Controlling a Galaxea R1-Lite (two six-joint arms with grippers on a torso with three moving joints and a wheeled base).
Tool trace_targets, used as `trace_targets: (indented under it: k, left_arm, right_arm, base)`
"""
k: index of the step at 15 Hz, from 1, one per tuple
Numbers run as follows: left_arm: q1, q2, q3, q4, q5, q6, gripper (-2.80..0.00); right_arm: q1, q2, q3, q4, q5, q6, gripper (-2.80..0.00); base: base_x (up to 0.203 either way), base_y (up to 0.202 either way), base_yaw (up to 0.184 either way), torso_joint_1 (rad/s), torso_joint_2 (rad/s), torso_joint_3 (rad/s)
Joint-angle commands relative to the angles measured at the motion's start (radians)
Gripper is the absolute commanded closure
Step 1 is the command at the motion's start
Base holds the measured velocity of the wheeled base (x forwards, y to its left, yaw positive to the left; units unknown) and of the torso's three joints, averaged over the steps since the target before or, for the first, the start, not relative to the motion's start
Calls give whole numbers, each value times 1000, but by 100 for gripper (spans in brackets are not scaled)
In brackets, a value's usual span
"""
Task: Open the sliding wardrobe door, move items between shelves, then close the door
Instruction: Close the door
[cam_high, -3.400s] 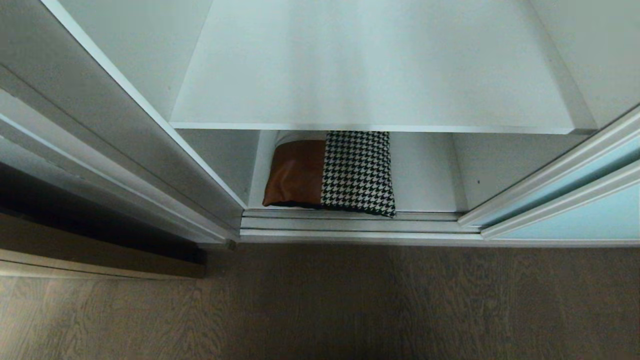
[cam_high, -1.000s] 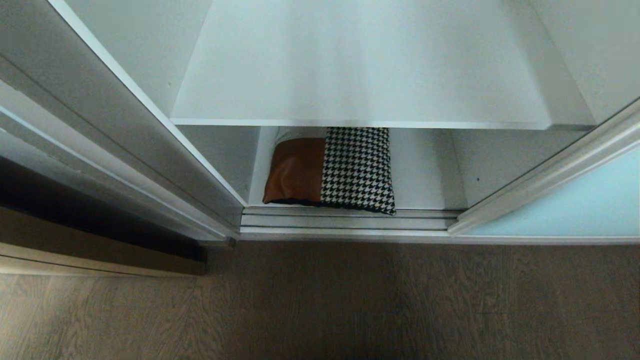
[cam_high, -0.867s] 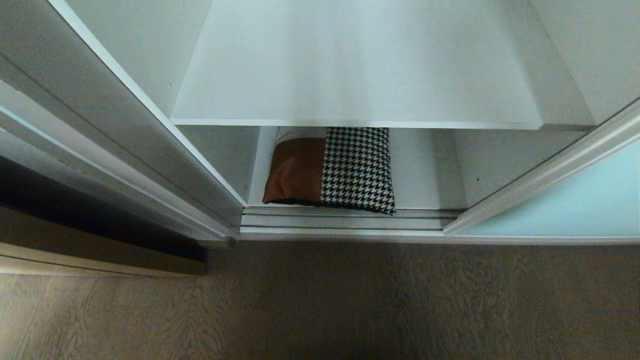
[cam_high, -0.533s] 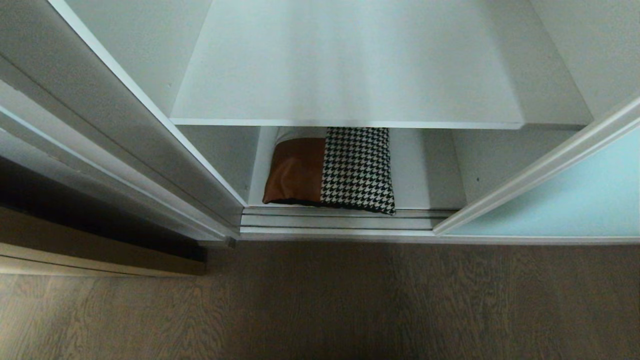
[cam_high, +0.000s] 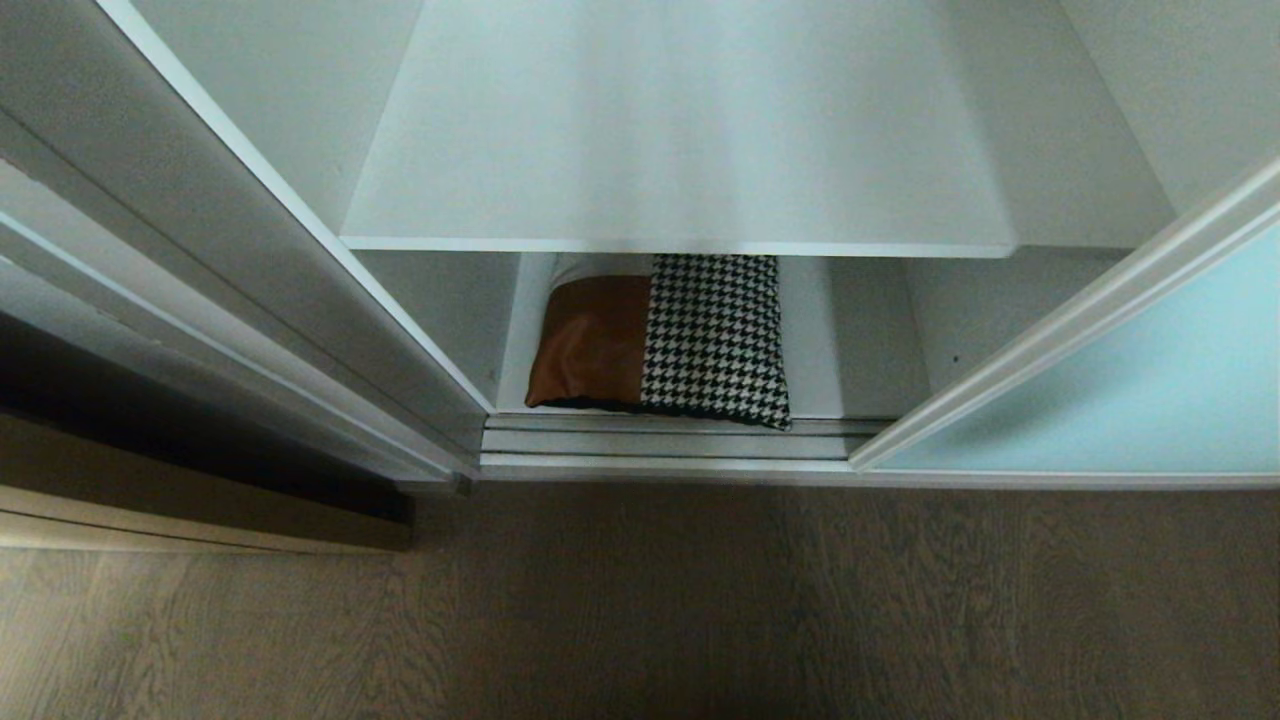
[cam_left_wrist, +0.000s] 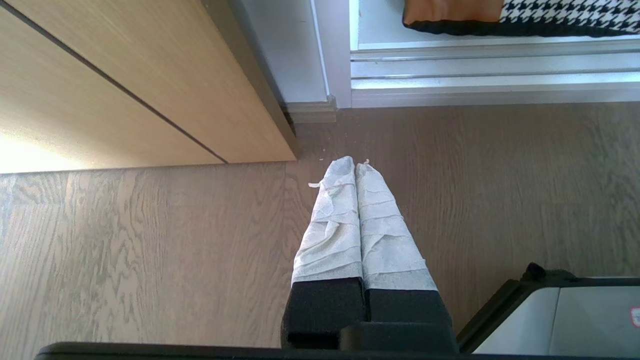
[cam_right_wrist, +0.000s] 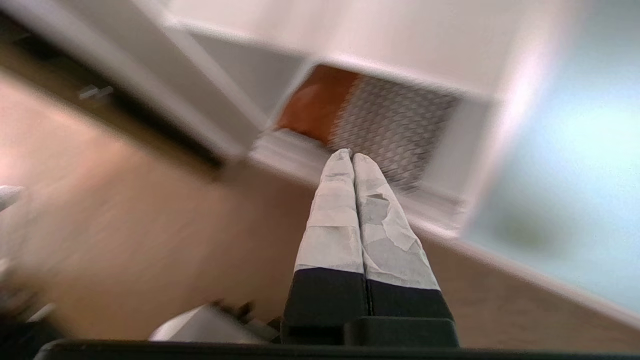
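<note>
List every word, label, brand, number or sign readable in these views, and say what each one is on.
No readable text in any view.
Robot base: a small red mark shows at the picture's edge, cut off and too small to read.
Cushion, sliding door, shelf and floor: no writing on them.

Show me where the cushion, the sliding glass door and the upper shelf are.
cushion (cam_high: 715, 340), head view, on its houndstooth panel.
sliding wardrobe door (cam_high: 1130, 400), head view, on the aqua glass.
upper shelf (cam_high: 680, 150), head view, on its bare top surface.
</note>
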Motion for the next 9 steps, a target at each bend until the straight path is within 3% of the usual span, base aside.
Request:
trace_targets:
  k: [1, 5, 9]
  left_arm:
    - [0, 2, 2, 0, 0, 1, 0]
    - [0, 2, 2, 0, 0, 1, 0]
    - [0, 2, 2, 0, 0, 1, 0]
  right_arm:
    - [0, 59, -48, -1, -87, 3, 0]
    - [1, 173, -154, -2, -280, 2, 0]
    - [61, 246, -204, 41, -343, 3, 0]
  base:
    - [0, 0, 0, 0, 0, 0]
    - [0, 0, 0, 0, 0, 0]
    - [0, 0, 0, 0, 0, 0]
